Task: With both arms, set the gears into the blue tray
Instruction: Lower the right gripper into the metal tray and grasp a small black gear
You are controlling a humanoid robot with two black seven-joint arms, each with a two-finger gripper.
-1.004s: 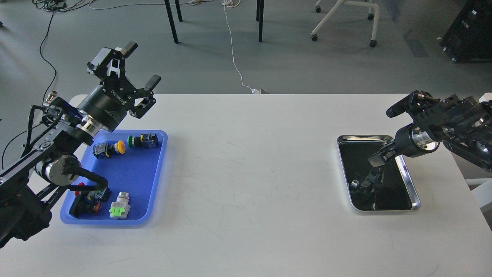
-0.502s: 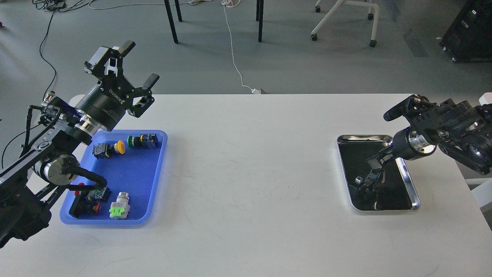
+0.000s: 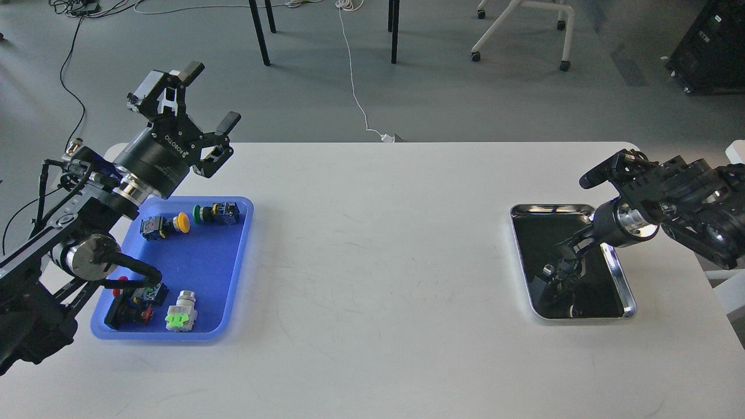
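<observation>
The blue tray (image 3: 212, 265) lies at the table's left and holds several coloured push-button switches; no gear shows in it. My left gripper (image 3: 210, 96) hangs open and empty, raised beyond the tray's far edge. At the right, my right gripper (image 3: 567, 254) reaches down into the shiny steel tray (image 3: 620, 280). Its dark fingers merge with the tray's black bottom and their reflection. A tiny round glint just left of the fingertips is part of that reflection.
In the blue tray are a yellow-capped switch (image 3: 166, 225), a green one (image 3: 216, 213), a red-and-black one (image 3: 135, 304) and a grey one with a green base (image 3: 181, 312). The white table (image 3: 378, 262) stretches between the trays. Chair legs and cables lie on the floor beyond.
My right gripper has moved left and lower into the steel tray. The left arm shifted slightly at first and has since stayed still.
</observation>
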